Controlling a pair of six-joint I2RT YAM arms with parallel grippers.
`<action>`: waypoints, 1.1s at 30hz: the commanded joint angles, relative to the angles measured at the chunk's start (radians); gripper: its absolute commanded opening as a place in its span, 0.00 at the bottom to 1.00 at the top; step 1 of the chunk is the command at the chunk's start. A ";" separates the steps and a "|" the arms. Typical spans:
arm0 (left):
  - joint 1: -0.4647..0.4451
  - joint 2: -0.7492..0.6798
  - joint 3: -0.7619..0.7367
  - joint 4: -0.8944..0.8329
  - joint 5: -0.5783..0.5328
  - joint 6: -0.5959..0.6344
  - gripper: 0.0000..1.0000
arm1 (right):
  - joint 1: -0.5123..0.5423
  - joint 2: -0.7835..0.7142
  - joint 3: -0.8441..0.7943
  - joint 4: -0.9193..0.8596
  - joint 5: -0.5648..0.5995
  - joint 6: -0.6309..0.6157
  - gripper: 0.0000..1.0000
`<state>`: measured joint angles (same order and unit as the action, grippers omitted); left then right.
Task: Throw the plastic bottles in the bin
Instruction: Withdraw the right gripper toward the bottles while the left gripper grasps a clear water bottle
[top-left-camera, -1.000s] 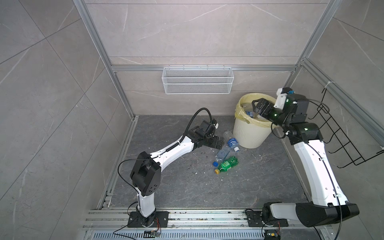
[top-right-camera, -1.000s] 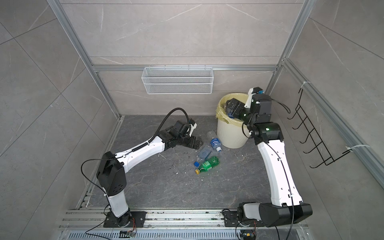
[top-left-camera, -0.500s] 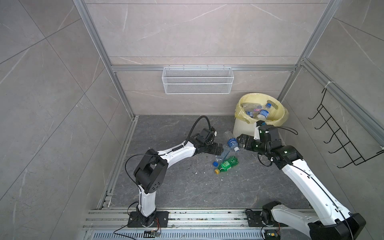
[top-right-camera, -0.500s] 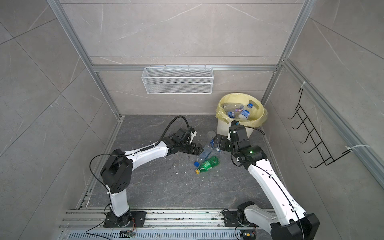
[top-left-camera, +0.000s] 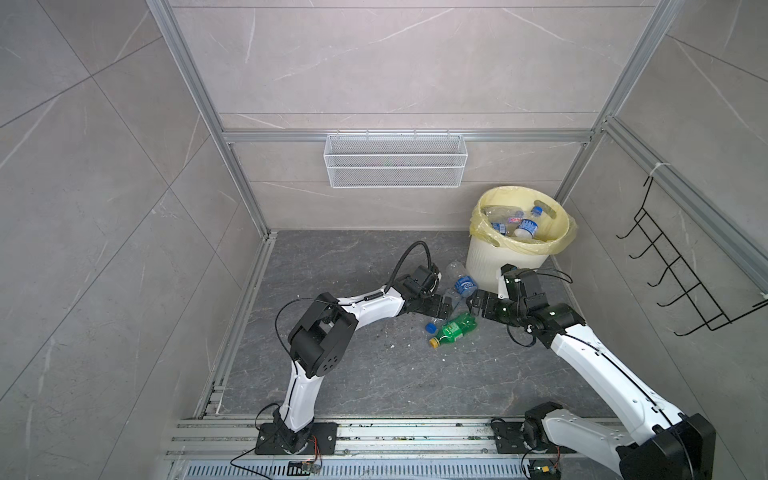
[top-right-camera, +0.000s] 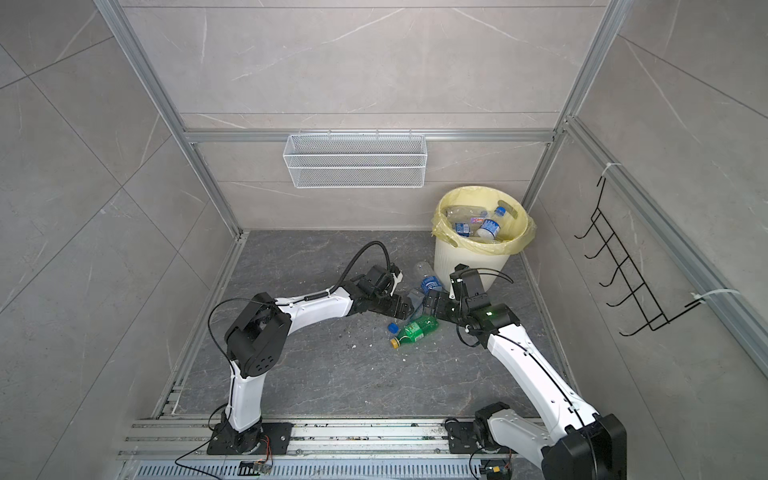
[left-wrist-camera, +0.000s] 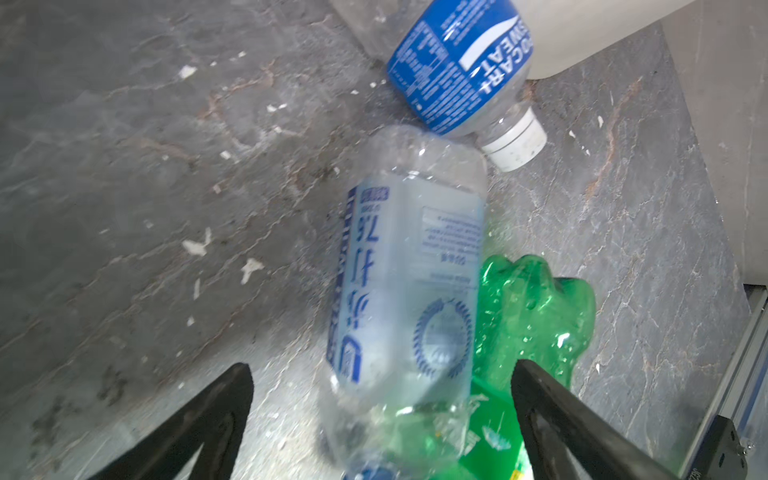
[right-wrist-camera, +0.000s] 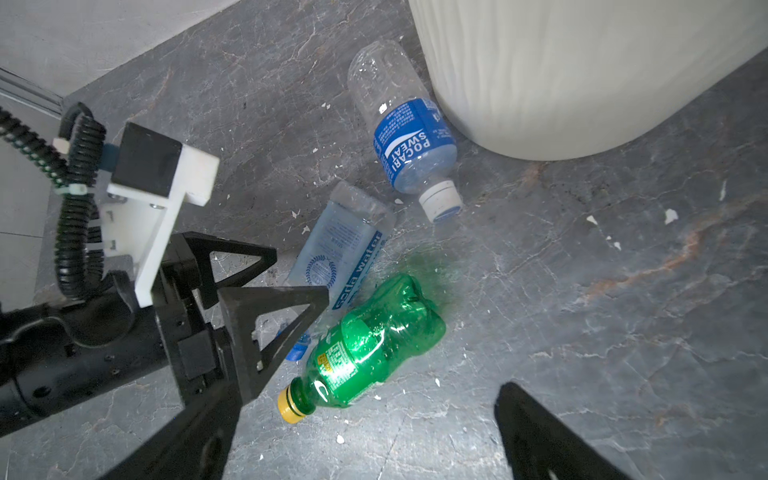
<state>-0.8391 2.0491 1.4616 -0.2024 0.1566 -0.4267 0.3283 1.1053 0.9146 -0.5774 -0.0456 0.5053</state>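
The left claw (left-wrist-camera: 382, 386) stands apart around the clear bottle (left-wrist-camera: 407, 270) on the floor (left-wrist-camera: 166, 166), beside the bin (top-left-camera: 498, 266). The right claw (top-left-camera: 477, 306), also apart and empty, hovers near the green bottle (right-wrist-camera: 374, 345)

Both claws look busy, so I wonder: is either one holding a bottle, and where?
Nothing is held. The left gripper stands open astride the clear soda water bottle; the right gripper is open too.

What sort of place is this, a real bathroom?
Likely a mock bathroom corner built for robot trials: grey tile panels in aluminium framing, a wire mesh basket on the wall, and a left arm and right arm bolted to a floor rail.
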 joint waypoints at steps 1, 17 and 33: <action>-0.019 0.022 0.027 0.021 -0.031 0.048 1.00 | 0.003 -0.012 -0.030 0.034 -0.023 0.018 1.00; -0.019 0.072 0.020 0.011 -0.125 0.113 0.79 | 0.003 0.031 -0.055 0.102 -0.070 0.050 1.00; 0.062 -0.048 -0.143 0.143 -0.071 0.127 0.53 | 0.003 0.108 -0.030 0.158 -0.101 0.080 1.00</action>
<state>-0.8120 2.0804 1.3674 -0.0944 0.0631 -0.3096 0.3279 1.1999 0.8566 -0.4511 -0.1257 0.5587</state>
